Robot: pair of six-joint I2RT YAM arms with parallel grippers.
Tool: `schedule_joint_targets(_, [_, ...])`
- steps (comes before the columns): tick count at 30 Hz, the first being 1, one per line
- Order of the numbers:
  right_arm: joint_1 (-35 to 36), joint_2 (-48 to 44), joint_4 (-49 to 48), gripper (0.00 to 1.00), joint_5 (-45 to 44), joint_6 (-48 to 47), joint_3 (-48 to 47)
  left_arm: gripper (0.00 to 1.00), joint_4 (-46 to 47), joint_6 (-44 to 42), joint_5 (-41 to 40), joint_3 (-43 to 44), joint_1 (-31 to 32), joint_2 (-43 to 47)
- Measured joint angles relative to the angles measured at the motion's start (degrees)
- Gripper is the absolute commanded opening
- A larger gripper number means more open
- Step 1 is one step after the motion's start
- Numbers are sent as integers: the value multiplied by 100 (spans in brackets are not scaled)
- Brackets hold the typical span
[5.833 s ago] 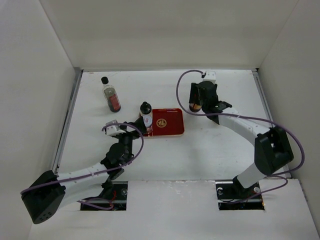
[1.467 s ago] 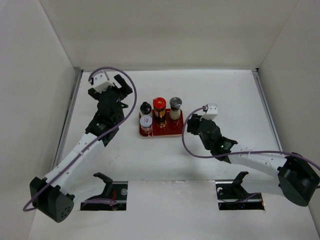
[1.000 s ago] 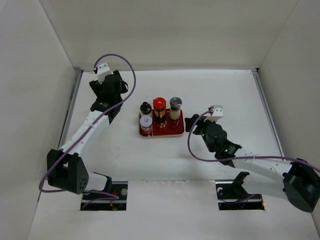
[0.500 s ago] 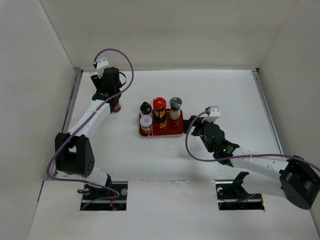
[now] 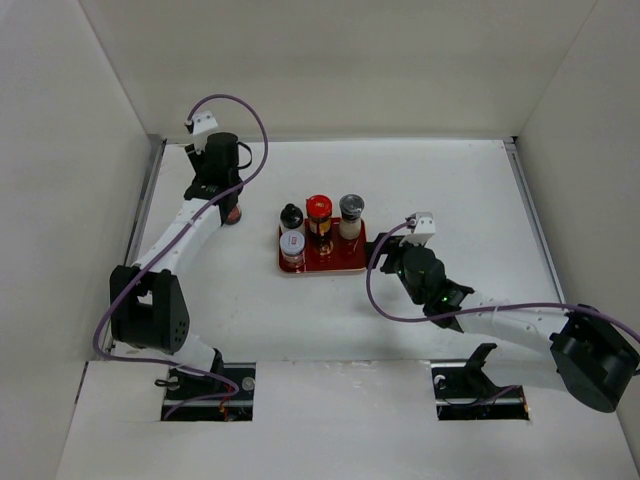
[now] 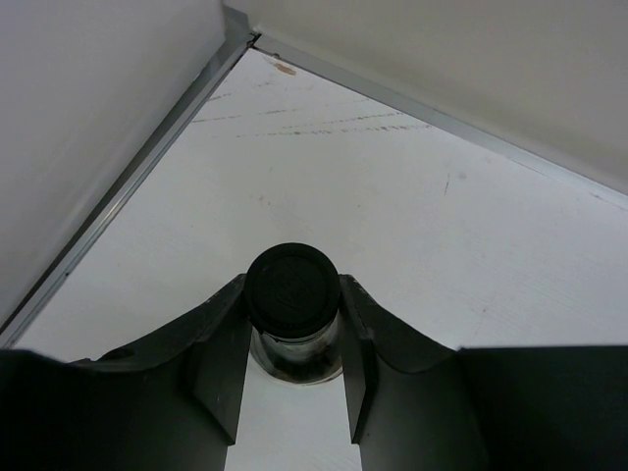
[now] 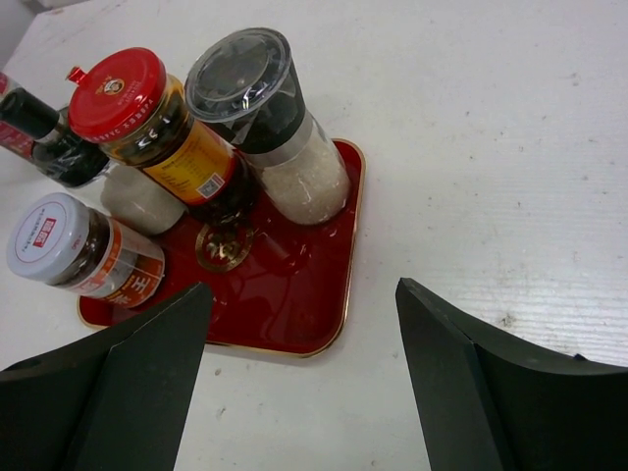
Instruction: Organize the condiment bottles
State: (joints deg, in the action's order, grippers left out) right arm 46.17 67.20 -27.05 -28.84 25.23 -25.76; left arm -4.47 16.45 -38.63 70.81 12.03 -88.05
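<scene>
Our left pincer [image 6: 292, 345] is pinching the tall black-capped bottle [image 6: 292, 289] just under its cap, one finger on each side. The bottle stands on the worktop [image 6: 412, 235] near the far left corner. From above, it lies at about ten o'clock from the red tray [image 5: 345, 262], well apart from it.

Our right pincer [image 7: 304, 287] is spread wide and holds nothing. It sits low over the worktop at the tray's three o'clock side, facing the tray.

On the tray, the red-capped brown jar [image 7: 162, 123] is at twelve o'clock. A grey-lidded shaker [image 7: 265, 98] of white grains is just beside it at two o'clock. A pale-lidded shaker [image 7: 74, 245] with an orange label is at eight o'clock. The short black-capped bottle [image 7: 34, 123] is at the ten o'clock corner; we cannot tell whether its base rests on the tray.
</scene>
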Motion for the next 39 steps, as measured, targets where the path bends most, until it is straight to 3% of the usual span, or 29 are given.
schedule_joint_targets(5, [0, 0, -46, 82, 20, 2, 0, 9, -28, -138, -186, -2, 162, 52])
schedule_joint_targets(9, [0, 0, -46, 91, 24, 7, 0, 9, -227, -459, -337, 2, 573, 378])
schedule_joint_targets(13, [-37, -11, -48, 100, 24, 9, 0, 9, -372, -730, -435, 313, 1104, 907])
schedule_joint_targets(22, [-787, -463, -52, 100, -33, 389, 260, 9, -186, -1270, -798, 1458, 2811, 1661])
schedule_joint_targets(30, [-1569, -1064, 66, 100, -118, 1034, 601, 10, 74, -1659, -1038, 1696, 4306, 1416])
schedule_joint_targets(39, [-1615, -1062, 122, 100, -114, 1257, 605, 10, 844, -1705, -1012, 1056, 4972, 691])
